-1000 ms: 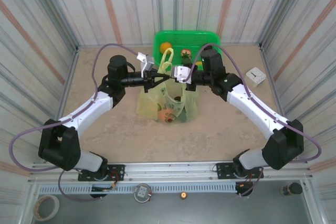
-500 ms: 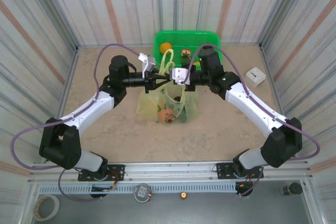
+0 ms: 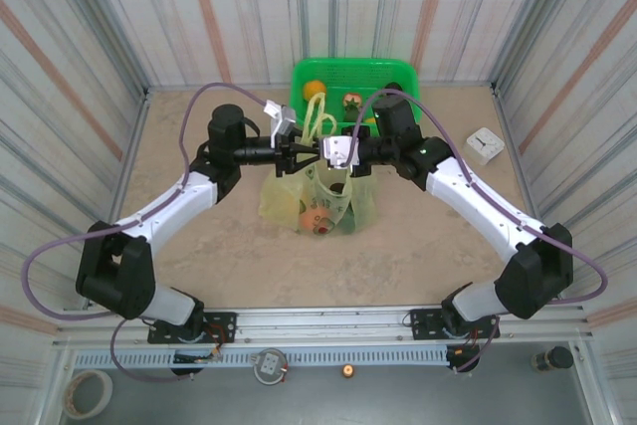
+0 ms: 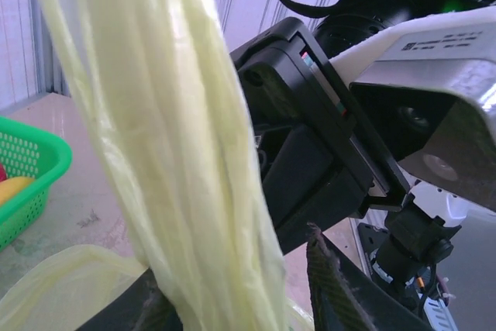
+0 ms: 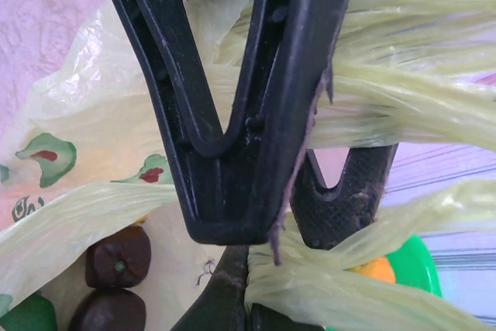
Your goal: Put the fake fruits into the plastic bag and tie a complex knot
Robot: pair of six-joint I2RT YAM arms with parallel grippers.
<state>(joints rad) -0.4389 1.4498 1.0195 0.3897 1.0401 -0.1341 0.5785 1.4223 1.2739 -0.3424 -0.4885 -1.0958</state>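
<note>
Rising through left pincer (image 3: 304,153): plastic bag (image 3: 284,193)

Nothing here I can actually read, tbh. Closest thing is a line of tiny grey print on the white casing (image 4: 434,44) of the other arm, up and to the right of the left hand (image 4: 240,300) in its wrist cam, and it's way too small and blurry to make out. On the right wrist cam there's a scrap of dark green lettering on the plastic bag (image 5: 85,98), off to the left of the right hand (image 5: 283,261) and just under the avocado-looking prints. It's cut off by a fold of the bag, so I can't make out a word.
</note>
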